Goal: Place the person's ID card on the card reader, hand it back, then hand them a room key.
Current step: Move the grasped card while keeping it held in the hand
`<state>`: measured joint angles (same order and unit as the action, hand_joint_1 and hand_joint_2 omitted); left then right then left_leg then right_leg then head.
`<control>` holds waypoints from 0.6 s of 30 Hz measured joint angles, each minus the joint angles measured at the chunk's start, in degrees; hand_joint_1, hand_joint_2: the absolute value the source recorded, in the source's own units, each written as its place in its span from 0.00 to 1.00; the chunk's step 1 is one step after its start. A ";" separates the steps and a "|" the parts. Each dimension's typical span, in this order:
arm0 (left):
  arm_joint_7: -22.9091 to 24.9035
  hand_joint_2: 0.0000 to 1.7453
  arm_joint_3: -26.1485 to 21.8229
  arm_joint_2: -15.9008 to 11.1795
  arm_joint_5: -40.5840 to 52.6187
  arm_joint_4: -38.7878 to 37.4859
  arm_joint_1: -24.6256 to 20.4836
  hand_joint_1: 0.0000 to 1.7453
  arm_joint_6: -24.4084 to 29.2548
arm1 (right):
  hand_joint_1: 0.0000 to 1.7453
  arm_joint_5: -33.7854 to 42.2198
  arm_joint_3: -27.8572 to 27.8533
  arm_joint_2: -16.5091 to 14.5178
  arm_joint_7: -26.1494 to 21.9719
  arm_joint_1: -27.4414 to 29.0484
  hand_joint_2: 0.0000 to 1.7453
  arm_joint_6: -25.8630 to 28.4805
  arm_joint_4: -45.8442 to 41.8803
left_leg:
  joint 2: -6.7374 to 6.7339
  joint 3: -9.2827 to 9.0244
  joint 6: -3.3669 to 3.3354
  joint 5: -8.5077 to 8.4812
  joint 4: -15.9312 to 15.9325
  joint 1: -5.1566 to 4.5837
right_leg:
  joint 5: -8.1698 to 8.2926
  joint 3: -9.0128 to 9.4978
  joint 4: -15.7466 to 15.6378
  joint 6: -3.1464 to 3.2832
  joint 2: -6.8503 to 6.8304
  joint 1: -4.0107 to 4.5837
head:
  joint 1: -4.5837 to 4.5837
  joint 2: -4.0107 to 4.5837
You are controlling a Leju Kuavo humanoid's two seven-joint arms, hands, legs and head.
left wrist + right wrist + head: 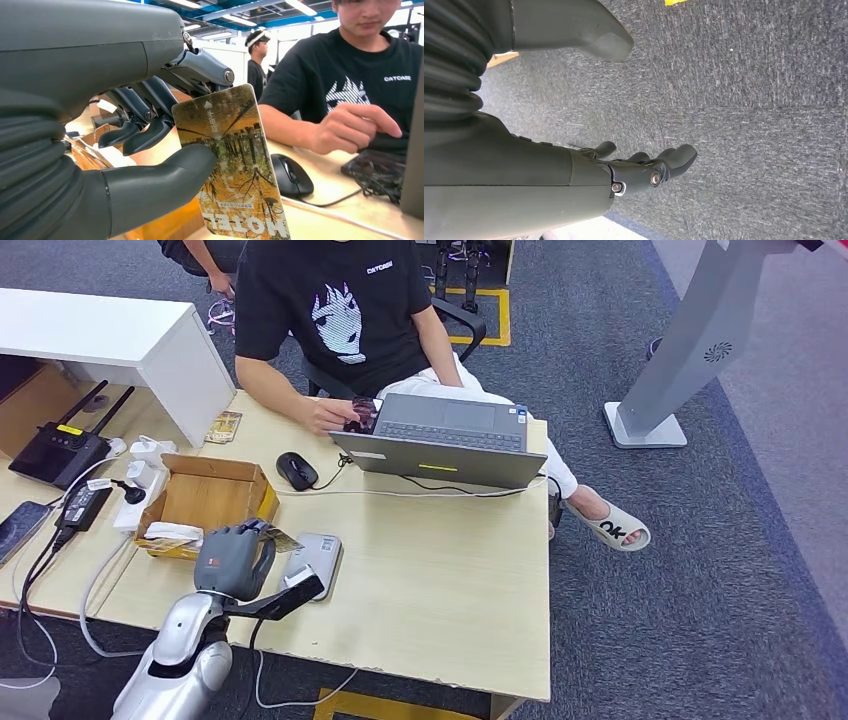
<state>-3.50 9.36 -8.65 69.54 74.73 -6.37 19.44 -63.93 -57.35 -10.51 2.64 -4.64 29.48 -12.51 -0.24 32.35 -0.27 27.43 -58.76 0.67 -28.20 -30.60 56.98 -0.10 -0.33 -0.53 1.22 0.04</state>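
Observation:
My left hand (235, 558) hovers at the table's near left, just in front of a cardboard box (205, 502). It pinches a brown and yellow room key card (235, 165) printed HOTEL between thumb and fingers (150, 132); the card's edge (283, 538) sticks out toward the grey card reader (318, 558) lying flat beside the hand. A person in a black T-shirt (335, 310) sits across the table, one hand (350, 125) resting on a dark flat object (375, 170) by the laptop. My right hand (574, 170) hangs over grey carpet, fingers apart, holding nothing.
A grey laptop (445, 440) and a black mouse (296, 470) with its cable lie mid-table. Another card (223, 427) lies at the far left corner. A router (60, 445), chargers and cables crowd the left side. A second person stands behind.

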 joint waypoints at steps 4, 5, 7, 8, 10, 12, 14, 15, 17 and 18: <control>-0.03 1.00 1.01 -0.04 0.39 -1.08 -0.01 1.00 -0.24 | 0.00 -0.12 0.00 0.00 0.18 0.01 1.00 -0.25 0.04 | 0.00 0.00 0.00 0.00 0.00 0.01 | 0.00 0.00 0.00 0.00 0.00 0.00 | -0.01 0.00; -0.05 1.00 1.20 -0.06 0.47 -1.36 -0.01 1.00 -0.26 | 0.00 -0.14 0.00 0.00 0.20 0.01 1.00 -0.27 0.07 | 0.00 0.00 0.00 0.00 0.00 0.01 | 0.00 0.00 0.00 0.00 0.00 0.00 | -0.01 0.00; -0.08 1.00 1.65 -0.14 0.58 -1.96 -0.01 1.00 -0.28 | 0.00 -0.18 0.00 0.00 0.22 0.02 1.00 -0.28 0.12 | 0.00 0.00 0.00 0.00 0.00 0.01 | 0.00 0.00 0.00 0.00 0.00 0.00 | -0.01 0.00; -0.09 1.00 1.86 -0.19 0.63 -2.24 -0.01 1.00 -0.29 | 0.00 -0.19 0.00 0.00 0.22 0.03 1.00 -0.28 0.14 | 0.00 0.00 0.00 0.00 0.00 0.01 | 0.00 0.00 0.00 0.00 0.00 0.00 | -0.01 0.00; -0.10 1.00 2.19 -0.27 0.72 -2.73 -0.01 1.00 -0.41 | 0.00 -0.20 0.00 0.00 0.25 0.03 1.00 -0.28 0.16 | 0.00 0.01 0.00 0.00 0.00 0.01 | 0.00 0.00 0.00 0.00 0.00 0.00 | -0.01 0.00; -0.06 1.00 2.49 -0.43 0.87 -3.22 0.00 1.00 -0.84 | 0.00 -0.22 0.00 0.00 0.30 0.04 1.00 -0.27 0.16 | 0.00 0.01 0.00 0.00 0.00 0.01 | 0.00 0.00 0.00 0.00 0.00 0.00 | 0.00 0.00; 0.31 1.00 2.79 -0.65 1.06 -3.71 0.00 1.00 -1.59 | 0.00 -0.24 0.00 -0.01 0.32 0.04 1.00 -0.27 0.16 | 0.00 0.01 0.00 0.00 0.00 0.01 | 0.00 0.00 0.00 0.00 0.00 0.00 | -0.01 0.00; 0.66 1.00 2.92 -0.79 1.20 -3.91 -0.02 1.00 -2.12 | 0.00 -0.25 0.00 -0.02 0.32 0.04 1.00 -0.27 0.16 | 0.01 0.01 0.00 0.00 0.00 0.00 | 0.00 0.01 0.00 0.00 0.00 0.00 | -0.01 0.00; 1.58 1.00 3.17 -1.24 1.68 -4.32 -0.15 1.00 -3.36 | 0.00 -0.26 0.00 -0.02 0.31 0.04 1.00 -0.32 0.16 | 0.01 0.00 0.00 0.00 0.00 0.00 | 0.00 0.03 0.00 0.00 0.00 0.00 | -0.01 0.00; 1.98 1.00 3.34 -1.54 1.99 -4.57 -0.29 1.00 -3.91 | 0.00 -0.26 -0.01 -0.03 0.26 0.03 1.00 -0.35 0.16 | 0.01 -0.01 0.00 0.00 0.00 0.00 | 0.00 0.04 0.00 0.00 -0.01 0.00 | -0.01 0.00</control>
<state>-1.52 12.70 -10.19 71.53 70.16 -6.66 15.53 -64.19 -57.36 -10.54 2.90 -4.61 29.13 -12.35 -0.23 32.34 -0.27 27.43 -58.75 0.67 -28.20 -30.56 56.99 -0.10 -0.33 -0.53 1.22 0.04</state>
